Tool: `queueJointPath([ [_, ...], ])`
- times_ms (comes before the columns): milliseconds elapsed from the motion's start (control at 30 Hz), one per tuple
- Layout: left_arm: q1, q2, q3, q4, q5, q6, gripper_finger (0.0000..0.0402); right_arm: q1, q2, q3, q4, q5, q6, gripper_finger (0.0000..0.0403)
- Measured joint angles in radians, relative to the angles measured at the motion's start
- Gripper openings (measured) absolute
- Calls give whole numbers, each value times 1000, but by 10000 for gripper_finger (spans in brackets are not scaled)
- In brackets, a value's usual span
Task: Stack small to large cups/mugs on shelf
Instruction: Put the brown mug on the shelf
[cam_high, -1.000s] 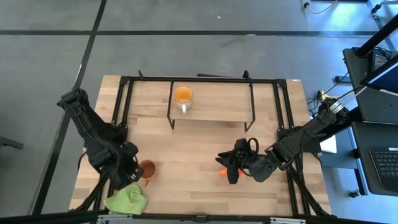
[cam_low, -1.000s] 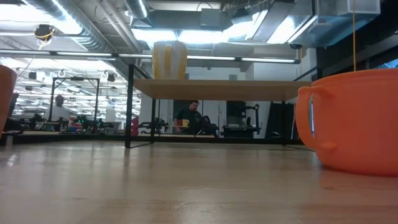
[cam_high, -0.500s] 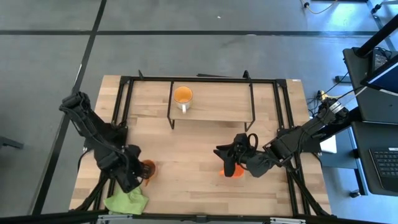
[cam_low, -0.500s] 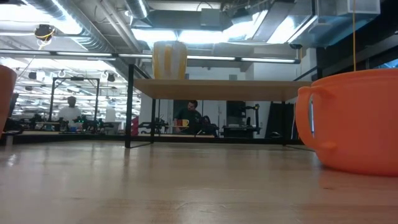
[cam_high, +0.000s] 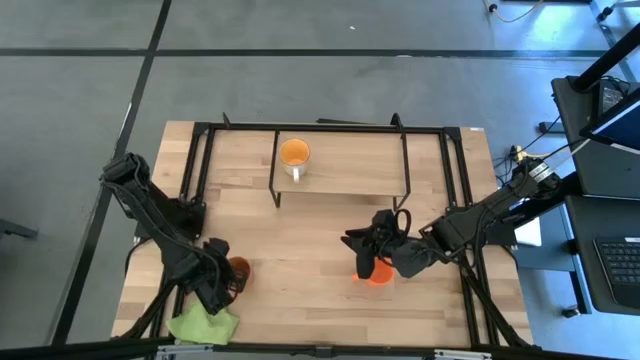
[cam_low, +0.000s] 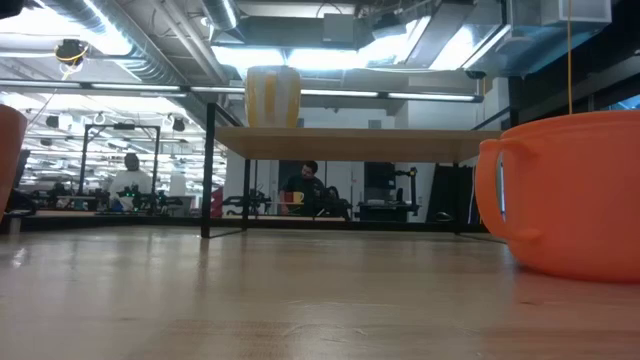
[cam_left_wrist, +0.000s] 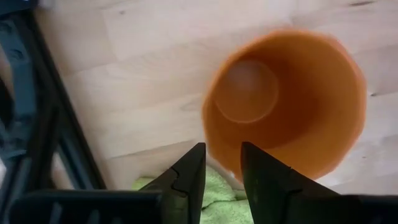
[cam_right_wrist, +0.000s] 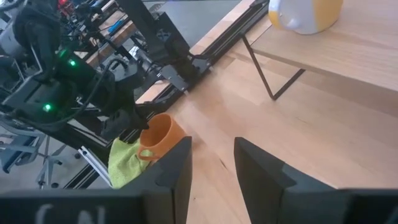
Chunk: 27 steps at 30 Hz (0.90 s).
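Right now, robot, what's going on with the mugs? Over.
Left hand open over brown mug. Right hand open above orange mug. White mug on shelf. Green cloth beside brown mug.

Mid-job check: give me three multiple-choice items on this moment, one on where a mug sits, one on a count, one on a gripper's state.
1. Where is the white mug?
A. on the shelf
B. on the green cloth
C. on the floor

2. How many mugs are on the shelf?
A. none
B. one
C. three

3. The left gripper is:
A. shut on the cloth
B. open at the brown mug
C. out of view

Answers: 1 A, it stands at the shelf's left end. 2 B, only the white one; the orange mug is on the table. 3 B, its fingers are apart at the rim.
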Motion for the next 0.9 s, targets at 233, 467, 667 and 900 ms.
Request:
queueJointPath([
  [233, -1, 50, 0, 41, -7, 3, 94, -15, 0, 0, 1, -7, -2, 121],
  [467, 5, 61, 0, 39, -28, 4, 94, -20, 0, 0, 1, -23, -6, 121],
  [667, 31, 93, 0, 31, -37, 8, 94, -20, 0, 0, 2, -25, -6, 121],
  [900, 41, 93, 0, 41, -58, 27, 86, -20, 0, 0, 2, -35, -27, 121],
])
